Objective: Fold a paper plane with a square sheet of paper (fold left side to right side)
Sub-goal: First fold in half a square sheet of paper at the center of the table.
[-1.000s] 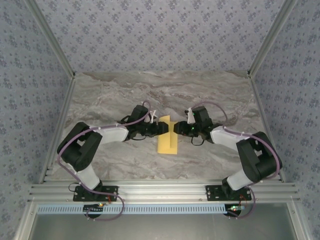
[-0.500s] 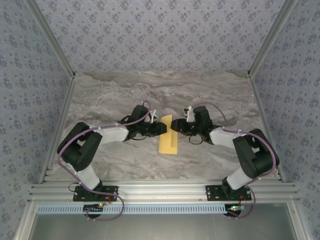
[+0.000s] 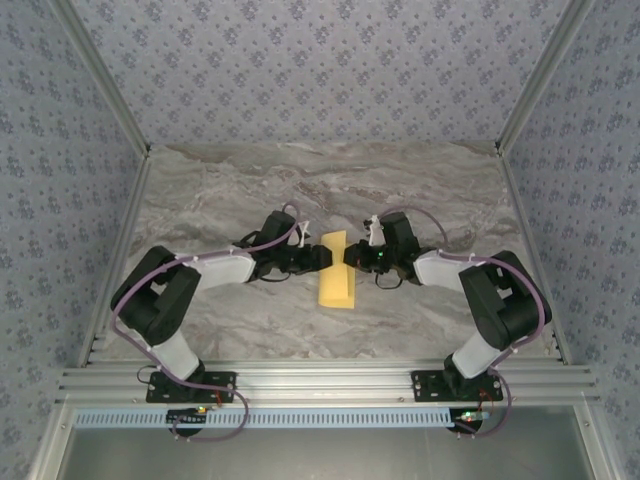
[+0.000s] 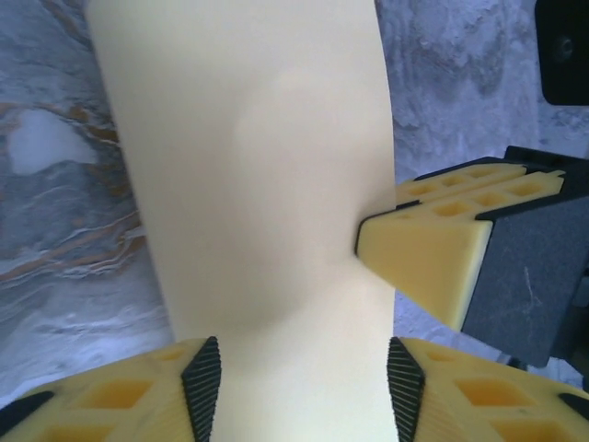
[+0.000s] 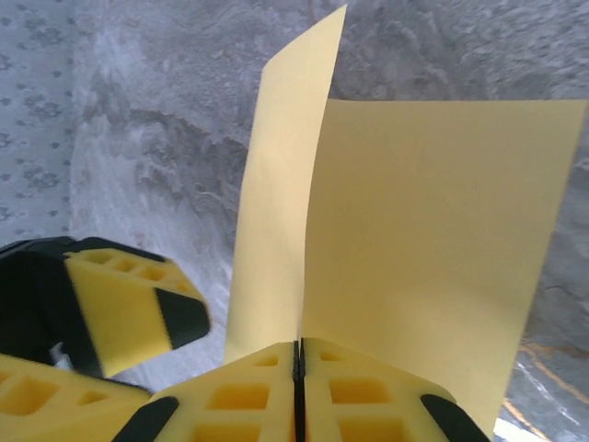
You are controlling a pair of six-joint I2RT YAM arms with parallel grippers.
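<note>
One square sheet of paper (image 3: 335, 280) is on the desk (image 3: 230, 190). It is yellow-orange and folded into a narrow strip that runs from the far side toward the near edge, about midway between the desk's left and right edges. Two arms reach in toward it, one from each side, and their two pairs of fingers meet at the strip's far end.

The left fingers (image 3: 318, 258) are against the strip's left side and the right fingers (image 3: 355, 256) against its right side, almost facing each other.

In the left wrist view the left fingers (image 4: 201, 385) stand spread, one dark pad on each side of the paper (image 4: 258, 184), which fills the gap between them. Whether the pads press on its edges cannot be told. One yellow tip of the right fingers (image 4: 419, 253) touches the paper's right edge there.

In the right wrist view the right fingers (image 5: 248, 396) are pressed together and pinch the paper (image 5: 433, 239) in the thin seam between them. Two layers rise from that seam. A narrow flap stands nearly upright on the left, and a wider panel leans away to the right. One of the left fingers (image 5: 138, 308) sits just beside the narrow flap, low at the left.
</note>
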